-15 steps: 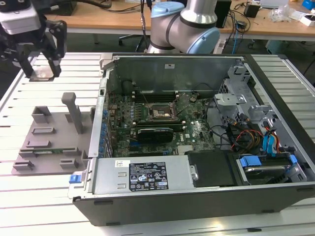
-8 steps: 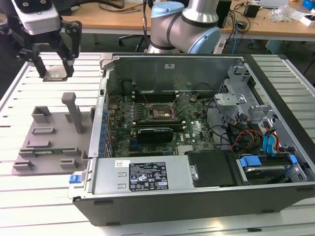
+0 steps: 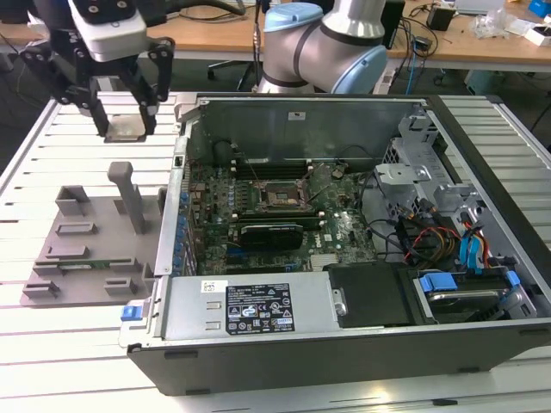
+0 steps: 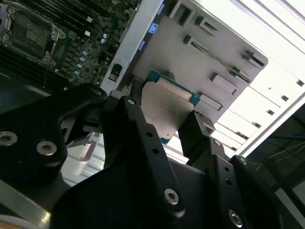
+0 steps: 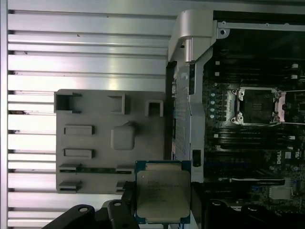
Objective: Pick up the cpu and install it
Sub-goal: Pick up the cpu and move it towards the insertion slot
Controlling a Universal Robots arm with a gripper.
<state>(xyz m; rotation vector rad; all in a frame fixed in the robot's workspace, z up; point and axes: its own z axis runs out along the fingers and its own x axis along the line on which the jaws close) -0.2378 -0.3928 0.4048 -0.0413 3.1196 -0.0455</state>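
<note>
We see an open computer case (image 3: pixel 344 366) lying on a slatted metal table (image 3: pixel 52 344), motherboard (image 3: pixel 344 232) and its socket (image 3: pixel 281 198) exposed. Grey plastic tray (image 3: pixel 103 215) sits just beside the case, on the exterior view's left.

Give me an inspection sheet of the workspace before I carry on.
Surface: slatted metal table, carrying a grey tray and an open computer case.
Job's things: cpu held off the table near the grey tray; motherboard socket inside the case shows no chip seated.
Clutter: nothing seen.
Grippers: gripper shut on the cpu, beyond the case's side at the exterior view's left.
Cables: coloured wire bundles inside the case, apart from the socket.
Surroundings: wooden desks behind the table.
</note>
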